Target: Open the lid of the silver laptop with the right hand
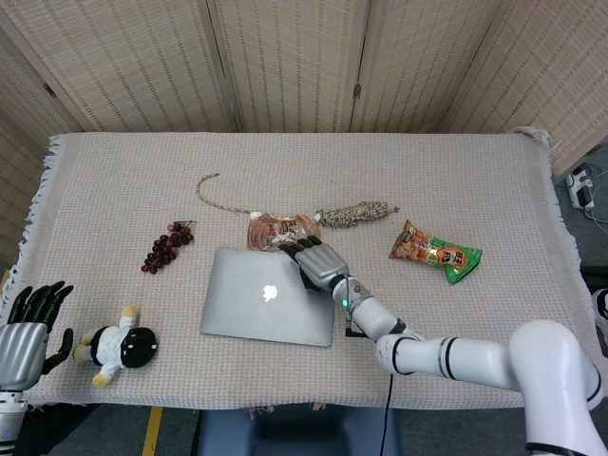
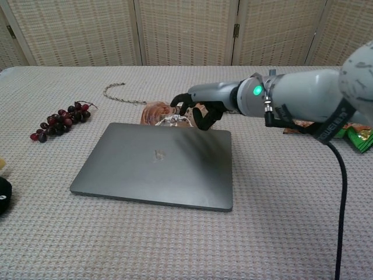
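- Head view: flat silver laptop (image 1: pixel 270 295) lies shut at the table's near centre. Right hand (image 1: pixel 312 258) hovers over its far edge, fingers curled, holding nothing. Left hand (image 1: pixel 28 323) hovers spread and empty beside a black-and-white plush toy (image 1: pixel 119 346).
- Chest view: an orange crinkly snack packet (image 2: pixel 169 113) touches the far edge under the fingers (image 2: pixel 182 107).
- Risk: fingers snag the packet or slip off the thin lid.

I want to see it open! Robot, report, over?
Right robot hand over laptop's far edge, fingers curled, nothing held. Left robot hand open, idle. Lid shut. Snack packet crowds far edge.
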Controlling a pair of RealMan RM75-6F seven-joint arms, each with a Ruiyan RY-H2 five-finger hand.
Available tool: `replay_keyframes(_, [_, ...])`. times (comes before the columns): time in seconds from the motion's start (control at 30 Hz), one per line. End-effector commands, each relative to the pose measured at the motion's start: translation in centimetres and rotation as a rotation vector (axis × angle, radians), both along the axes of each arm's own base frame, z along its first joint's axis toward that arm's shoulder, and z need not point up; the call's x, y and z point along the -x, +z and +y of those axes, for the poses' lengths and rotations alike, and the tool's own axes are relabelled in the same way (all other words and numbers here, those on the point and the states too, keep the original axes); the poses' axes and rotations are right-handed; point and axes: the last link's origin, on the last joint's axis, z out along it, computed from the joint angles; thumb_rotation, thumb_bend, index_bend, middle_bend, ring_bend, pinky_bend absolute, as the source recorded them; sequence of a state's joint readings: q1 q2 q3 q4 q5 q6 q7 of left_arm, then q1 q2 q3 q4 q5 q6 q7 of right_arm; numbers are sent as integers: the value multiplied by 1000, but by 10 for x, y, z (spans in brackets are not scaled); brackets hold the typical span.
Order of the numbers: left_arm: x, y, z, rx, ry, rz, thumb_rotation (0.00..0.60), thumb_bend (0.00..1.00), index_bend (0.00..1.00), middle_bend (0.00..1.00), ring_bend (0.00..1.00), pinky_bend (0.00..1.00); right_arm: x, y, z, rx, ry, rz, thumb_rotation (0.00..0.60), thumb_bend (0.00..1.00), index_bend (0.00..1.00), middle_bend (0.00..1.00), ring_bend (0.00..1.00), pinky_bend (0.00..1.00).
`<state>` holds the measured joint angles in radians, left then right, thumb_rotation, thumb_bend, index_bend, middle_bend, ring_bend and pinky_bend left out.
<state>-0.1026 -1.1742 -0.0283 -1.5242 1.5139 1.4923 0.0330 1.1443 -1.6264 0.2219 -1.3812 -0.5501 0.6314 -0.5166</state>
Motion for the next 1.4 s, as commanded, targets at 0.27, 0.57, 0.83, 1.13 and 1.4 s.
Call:
replay_keyframes(0.27, [6,1,0,0,16,-7,600,599,146,131,117,0,-25,-42,-12,-11,0,115,600,980,0,168,28,0])
replay_keyframes(0.57, [10,-1,1,5,28,-10,600,599,146,131,117,0,-32,-49,-14,-33,0,102,600,981,0,168,21,0])
replay_keyframes(0.83, [11,-3,2,14,29,-9,600,600,146,131,117,0,-33,-48,1,-100,54,81,600,981,0,168,17,0])
replay_keyframes(1.13, [8,-5,1,23,25,-6,600,600,146,131,117,0,-28,-44,27,-147,137,81,600,981,0,167,18,0])
replay_keyframes(1.4, [8,-2,0,12,21,-10,600,600,146,131,117,0,-14,-7,36,11,245,43,600,980,0,101,24,0])
